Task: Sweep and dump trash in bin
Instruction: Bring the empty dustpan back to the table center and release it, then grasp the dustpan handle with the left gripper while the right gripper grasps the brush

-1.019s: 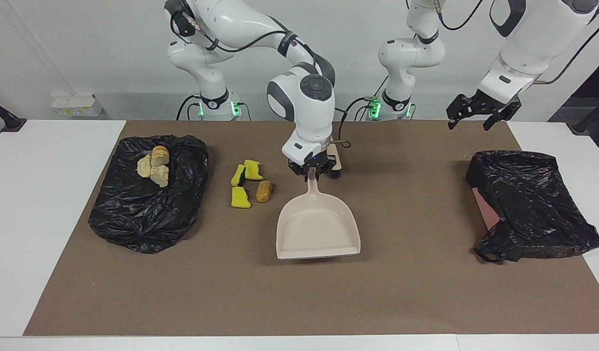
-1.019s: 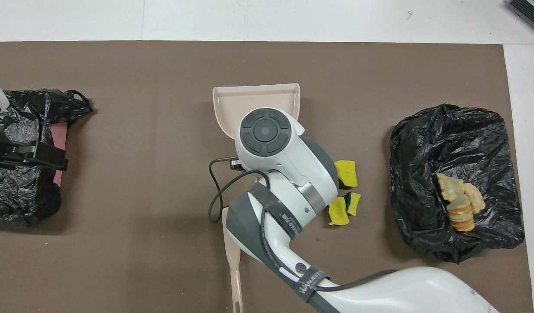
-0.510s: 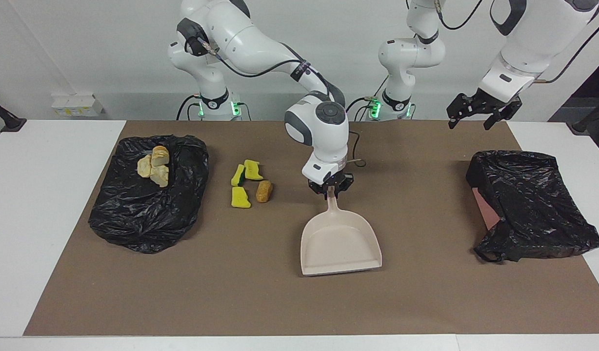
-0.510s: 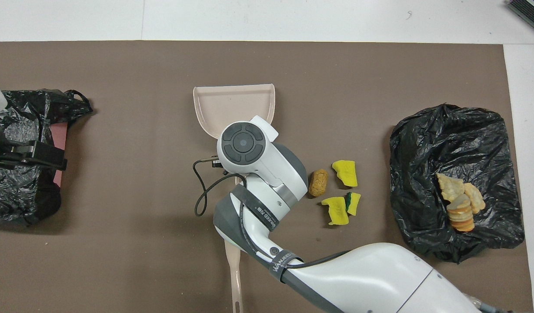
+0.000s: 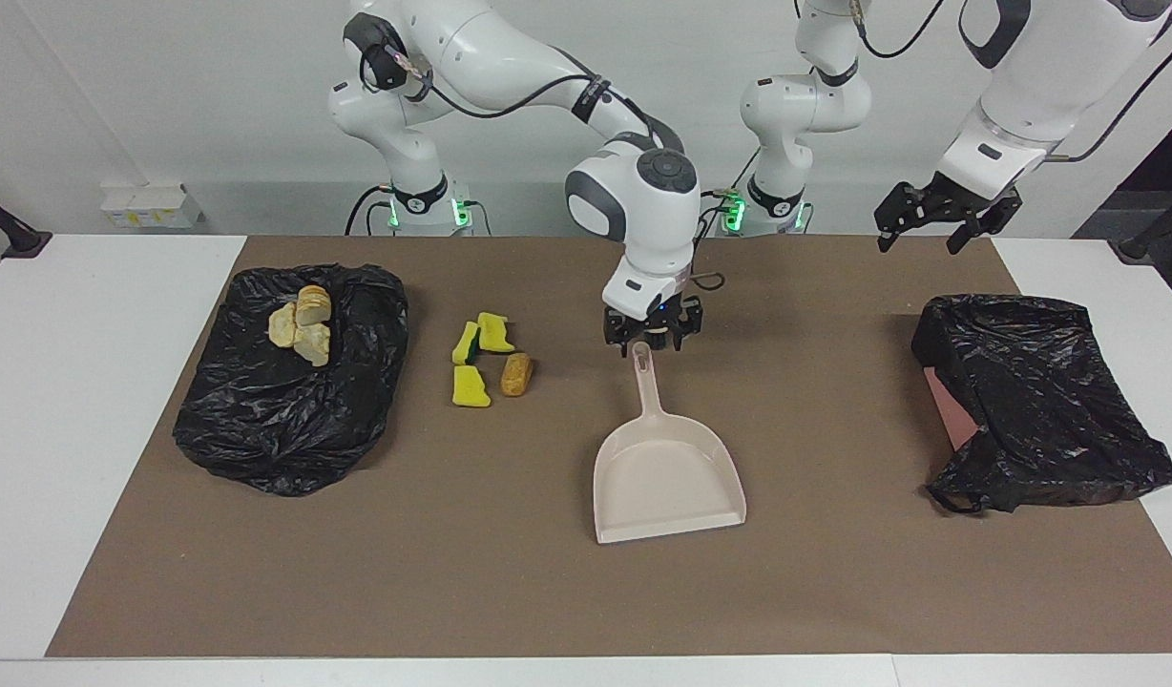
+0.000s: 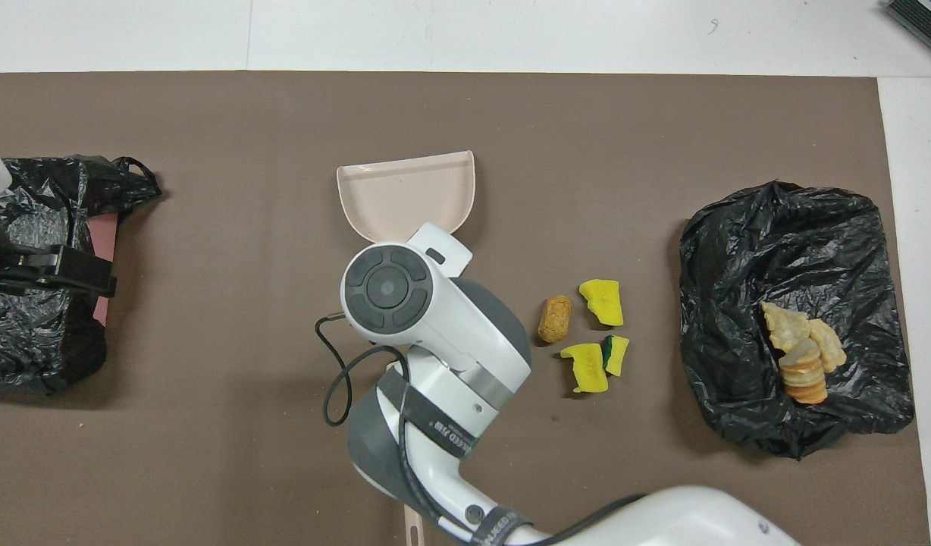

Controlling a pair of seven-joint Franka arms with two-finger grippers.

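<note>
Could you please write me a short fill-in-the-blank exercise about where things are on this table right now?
1. The right gripper hangs open just above the handle of the ____.
2. The beige dustpan lies on the brown mat and holds ____ trash pieces.
3. Beside the three yellow sponge bits lies one golden-brown ____ piece.
4. Three bread pieces rest on the black bag toward the ____ arm's end, while the left gripper waits.

Missing words: dustpan; no; bread; right

Facing view: high, across the tabletop (image 5: 834,592), looking toward both robot bases.
Overhead view: high above the robots' end, looking steeply down and forward.
Shared: brown mat (image 6: 208,455), dustpan (image 5: 667,477), two black bags.
</note>
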